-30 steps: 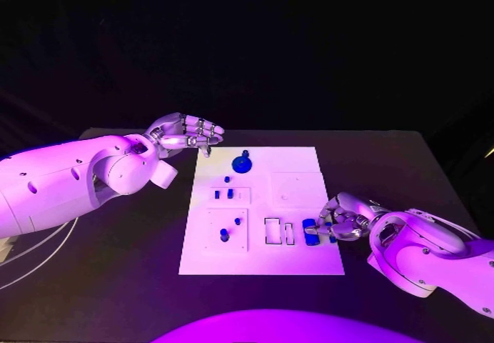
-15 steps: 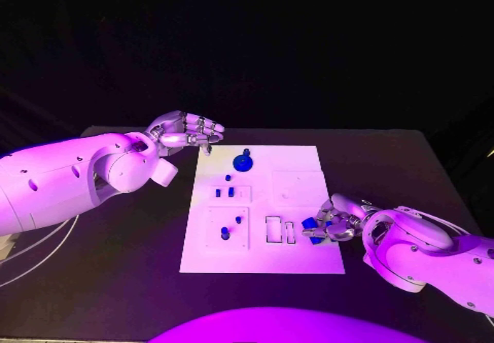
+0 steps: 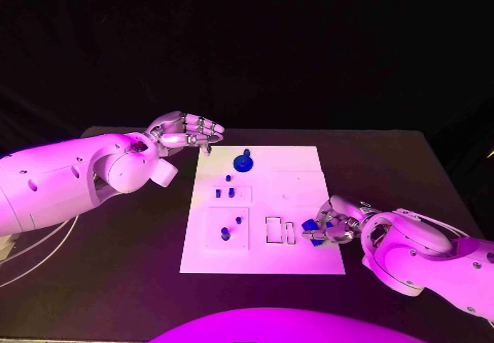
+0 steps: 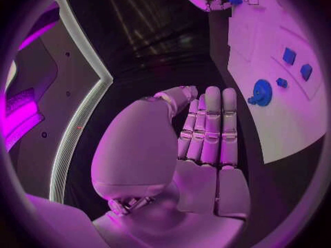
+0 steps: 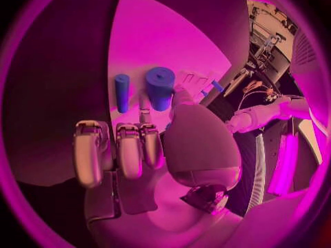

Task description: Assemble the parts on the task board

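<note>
I am keeping my right hand (image 3: 335, 222) low over the near right part of the flat white task board (image 3: 293, 261), with my fingers curled around a small blue block-shaped part (image 3: 313, 232). In the head view the part is sitting right at my fingertips, but I cannot tell whether I am truly pinching it or only touching it. In the right wrist view a short blue cylinder (image 5: 160, 86) is between my thumb and fingertip, and a thinner blue peg (image 5: 121, 92) is lying on the board just beyond my fingers (image 5: 129, 149). I judge I am crowding this corner because the empty white slots (image 3: 278, 230) are lying just beside my hand, toward my other arm, so a seating move would be short.

I am holding my left hand (image 3: 188, 133) curled in on nothing, off the far left corner of the board, probably parked to stay out of the way. Just past its fingers a round blue knob-like part (image 4: 261, 92) is standing on the board, and two small blue square parts (image 4: 297, 63) are sitting beyond it.

I am reading no brands, labels or writing anywhere.
</note>
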Robot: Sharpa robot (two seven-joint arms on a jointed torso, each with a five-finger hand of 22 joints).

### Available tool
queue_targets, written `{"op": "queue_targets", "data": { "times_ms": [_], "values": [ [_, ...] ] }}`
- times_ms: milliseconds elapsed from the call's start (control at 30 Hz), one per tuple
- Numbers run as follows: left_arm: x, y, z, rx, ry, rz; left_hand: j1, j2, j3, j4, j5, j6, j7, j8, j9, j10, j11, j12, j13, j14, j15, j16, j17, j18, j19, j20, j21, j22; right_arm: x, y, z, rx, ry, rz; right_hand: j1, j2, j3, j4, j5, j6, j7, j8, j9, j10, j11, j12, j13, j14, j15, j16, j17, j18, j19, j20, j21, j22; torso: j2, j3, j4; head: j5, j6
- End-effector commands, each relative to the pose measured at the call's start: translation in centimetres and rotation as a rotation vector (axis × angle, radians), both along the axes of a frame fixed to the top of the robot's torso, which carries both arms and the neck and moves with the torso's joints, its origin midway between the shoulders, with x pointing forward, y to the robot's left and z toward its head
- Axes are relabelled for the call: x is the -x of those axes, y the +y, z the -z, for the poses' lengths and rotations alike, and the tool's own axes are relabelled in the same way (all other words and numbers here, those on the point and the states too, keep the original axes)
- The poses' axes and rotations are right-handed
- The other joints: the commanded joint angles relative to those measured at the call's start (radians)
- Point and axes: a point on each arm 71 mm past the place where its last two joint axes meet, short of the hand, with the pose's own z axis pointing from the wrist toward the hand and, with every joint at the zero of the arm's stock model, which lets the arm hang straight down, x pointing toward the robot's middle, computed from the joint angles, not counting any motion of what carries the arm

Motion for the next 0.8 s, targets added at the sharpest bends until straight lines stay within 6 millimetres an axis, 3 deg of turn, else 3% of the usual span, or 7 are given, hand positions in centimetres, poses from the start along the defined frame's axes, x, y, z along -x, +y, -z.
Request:
{"op": "queue_targets", "data": {
  "times_ms": [33, 233, 467, 800],
  "values": [
    [0.0, -0.2, -0.1, 0.014, -0.001, 0.013, -0.005, 0.002, 0.0, -0.003, 0.005, -0.002, 0.0, 0.001, -0.001, -0.007, 0.0, 0.004, -0.002, -0.003, 0.006, -0.006, 0.001, 0.015, -0.006, 0.001, -0.001, 0.001, 0.4, 0.0, 0.0, -0.055, -0.015, 0.031, 0.019, 0.015, 0.007, -0.001, 0.016, 0.013, -0.007, 0.014, 0.007, 0.079, -0.007, 0.001, 0.227, 0.093, -0.01, 0.005, 0.196, -0.01, 0.088, -0.007, 0.01, 0.245, 0.0, -0.0004, -0.0004, 0.002, 0.001],
    [0.0, -0.1, -0.1, 0.014, 0.0, 0.011, -0.007, 0.003, 0.0, -0.002, 0.005, -0.002, 0.0, 0.001, -0.001, -0.007, 0.0, 0.004, -0.002, -0.003, 0.006, -0.006, 0.001, 0.014, -0.006, 0.001, -0.002, 0.0, 0.4, 0.5, -1.7, -0.145, -0.044, 0.044, 0.023, 0.045, 0.017, 0.0, 0.049, 0.023, -0.017, 0.026, 0.009, 0.086, -0.016, 0.009, 0.236, 0.093, -0.017, 0.005, 0.198, -0.013, 0.091, -0.014, 0.026, 0.248, -0.001, -0.0005, -0.0006, 0.003, 0.005],
    [0.0, -0.1, -0.1, 0.015, 0.002, 0.011, -0.007, 0.003, 0.0, -0.002, 0.005, -0.002, 0.0, 0.001, -0.001, -0.007, 0.0, 0.004, -0.002, -0.003, 0.006, -0.006, 0.001, 0.014, -0.006, 0.001, -0.002, 0.0, 0.3, 1.5, -3.5, -0.207, -0.024, 0.035, 0.018, 0.053, 0.018, 0.001, 0.056, 0.025, -0.018, 0.027, 0.009, 0.086, -0.017, 0.008, 0.235, 0.093, -0.019, 0.005, 0.199, -0.013, 0.091, -0.016, 0.026, 0.248, 0.0, -0.0013, -0.0002, 0.001, 0.005],
    [0.0, -0.4, -0.1, 0.018, 0.003, 0.015, -0.008, 0.004, 0.0, -0.001, 0.005, -0.002, 0.001, 0.001, -0.002, -0.008, 0.0, 0.004, -0.002, -0.003, 0.007, -0.006, 0.001, 0.015, -0.006, 0.001, -0.003, 0.0, 0.5, 4.2, -2.7, -0.219, 0.1, -0.018, -0.002, 0.061, 0.013, 0.001, 0.046, 0.024, -0.017, 0.028, 0.008, 0.085, -0.017, 0.005, 0.234, 0.093, -0.019, 0.004, 0.196, -0.011, 0.089, -0.017, 0.017, 0.246, 0.0, -0.0015, 0.0006, 0.0, 0.004]
  ]
}}
